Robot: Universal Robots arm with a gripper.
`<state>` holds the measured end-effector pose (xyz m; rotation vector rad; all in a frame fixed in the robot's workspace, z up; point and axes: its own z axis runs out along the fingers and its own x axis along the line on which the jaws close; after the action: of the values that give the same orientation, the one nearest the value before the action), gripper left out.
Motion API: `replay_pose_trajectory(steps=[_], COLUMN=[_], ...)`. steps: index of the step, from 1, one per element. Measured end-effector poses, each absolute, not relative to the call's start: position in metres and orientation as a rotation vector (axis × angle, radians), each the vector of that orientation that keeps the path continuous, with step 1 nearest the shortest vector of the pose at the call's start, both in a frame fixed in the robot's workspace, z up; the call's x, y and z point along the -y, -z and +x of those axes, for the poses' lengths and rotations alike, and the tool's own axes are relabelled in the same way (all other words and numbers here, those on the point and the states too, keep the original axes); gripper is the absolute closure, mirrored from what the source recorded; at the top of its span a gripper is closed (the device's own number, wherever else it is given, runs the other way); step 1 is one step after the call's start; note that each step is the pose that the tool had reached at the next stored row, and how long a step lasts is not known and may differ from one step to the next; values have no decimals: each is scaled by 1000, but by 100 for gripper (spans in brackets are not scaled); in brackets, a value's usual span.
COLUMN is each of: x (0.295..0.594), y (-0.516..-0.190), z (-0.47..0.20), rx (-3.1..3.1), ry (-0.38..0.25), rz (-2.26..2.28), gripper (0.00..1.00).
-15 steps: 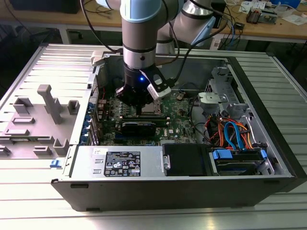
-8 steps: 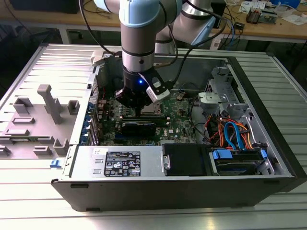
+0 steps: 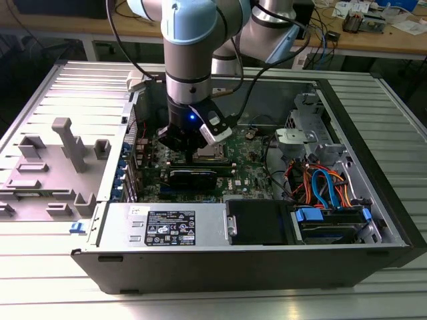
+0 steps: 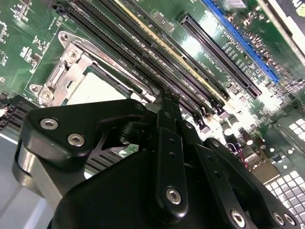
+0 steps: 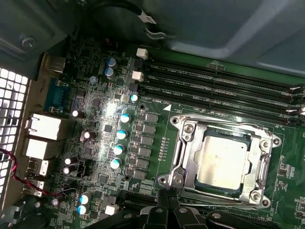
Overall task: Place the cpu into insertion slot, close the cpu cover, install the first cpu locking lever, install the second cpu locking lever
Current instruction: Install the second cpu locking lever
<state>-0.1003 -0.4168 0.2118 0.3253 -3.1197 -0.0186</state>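
The cpu [image 5: 223, 160] lies flat in its socket on the green motherboard, its silvery-tan top facing up. The cpu cover [image 5: 185, 151], a thin silvery frame, lies down around it with the chip showing through its open middle. In the second wrist view the cpu [image 4: 95, 88] and the cpu cover [image 4: 71, 64] sit just beyond my black fingertips. My gripper [image 4: 164, 101] hangs low over the board beside the socket edge, shut with nothing held. It also appears in the first wrist view [image 5: 167, 202]. In the exterior view the gripper [image 3: 190, 148] stands right by the socket [image 3: 209, 154].
Black memory slots [image 5: 224, 83] run along one side of the socket. A blue expansion slot [image 4: 240, 40] lies farther off. The open computer case [image 3: 373, 147] surrounds the board, with cables and drive bays [image 3: 327, 190] at the exterior view's right. A grey fixture [image 3: 63, 143] stands outside.
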Motion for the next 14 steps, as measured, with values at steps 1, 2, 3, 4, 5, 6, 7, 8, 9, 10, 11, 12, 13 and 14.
replay_pose_trajectory(steps=[1, 2, 3, 4, 5, 6, 7, 8, 9, 10, 11, 12, 13, 14], x=[417, 417, 416, 416, 416, 416, 415, 415, 415, 415, 414, 414, 414, 413], y=[-212, -211, -211, -211, -211, -211, -211, -211, -211, -211, -211, -210, -210, -210], z=[-100, -100, -100, -100, -100, -100, -100, -100, -100, -100, -100, -100, -100, -100], rx=[3120, 3120, 3120, 3120, 3120, 3120, 3120, 3120, 3119, 3120, 3119, 3119, 3119, 3119], ry=[19, 18, 19, 19, 19, 19, 19, 20, 20, 20, 21, 21, 21, 21], rz=[325, 325, 326, 326, 326, 327, 328, 328, 329, 330, 331, 331, 332, 333], gripper=[88, 88, 88, 88, 88, 88, 88, 88, 88, 88, 88, 88, 88, 88])
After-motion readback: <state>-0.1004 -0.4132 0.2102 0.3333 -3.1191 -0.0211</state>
